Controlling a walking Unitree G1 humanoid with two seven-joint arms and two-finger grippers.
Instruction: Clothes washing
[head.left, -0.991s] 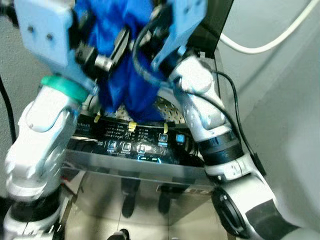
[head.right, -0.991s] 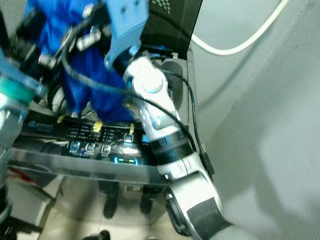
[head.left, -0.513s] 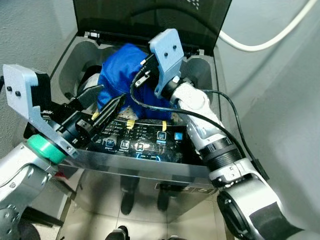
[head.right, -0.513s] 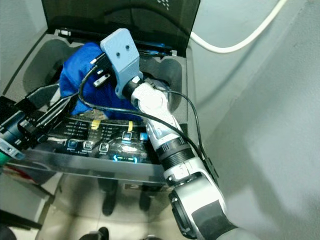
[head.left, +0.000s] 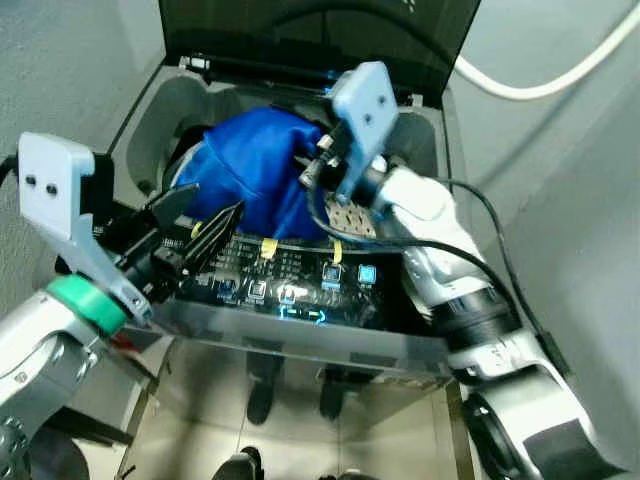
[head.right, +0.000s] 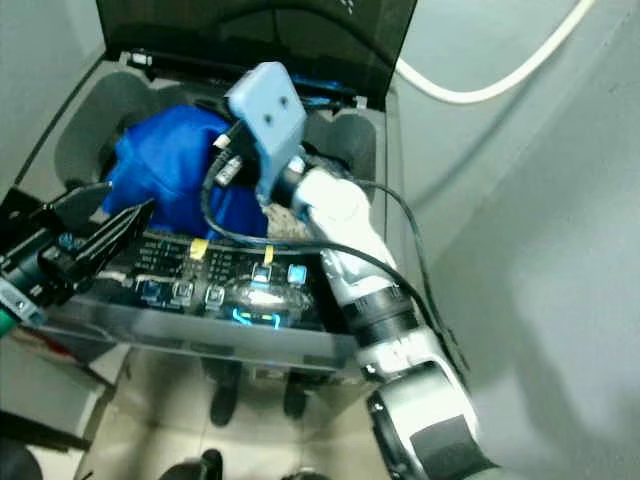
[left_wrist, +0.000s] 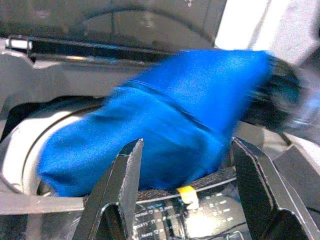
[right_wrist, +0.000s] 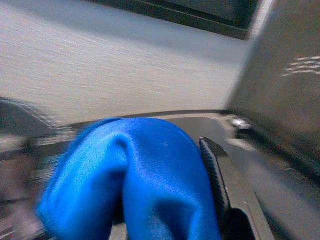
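Note:
A bright blue garment (head.left: 255, 170) bulges out of the drum mouth of a top-loading washing machine (head.left: 175, 110) whose lid (head.left: 320, 30) stands up. My right gripper (head.left: 312, 175) reaches in from the right and is shut on the blue garment (right_wrist: 150, 175), which drapes over its fingers (right_wrist: 215, 175). My left gripper (head.left: 205, 220) is open above the front left of the lit control panel (head.left: 290, 275), just short of the cloth. In the left wrist view its fingers (left_wrist: 122, 185) frame the garment (left_wrist: 165, 120) with nothing between them.
Grey walls close in on both sides of the machine. A white hose (head.left: 540, 85) runs along the wall at the back right. A black cable (head.left: 490, 230) loops off my right arm. Tiled floor (head.left: 290, 440) lies below the machine's front.
One second ago both grippers held the garment up high. The left gripper has let go and drawn back; the right has lowered the garment into the drum mouth.

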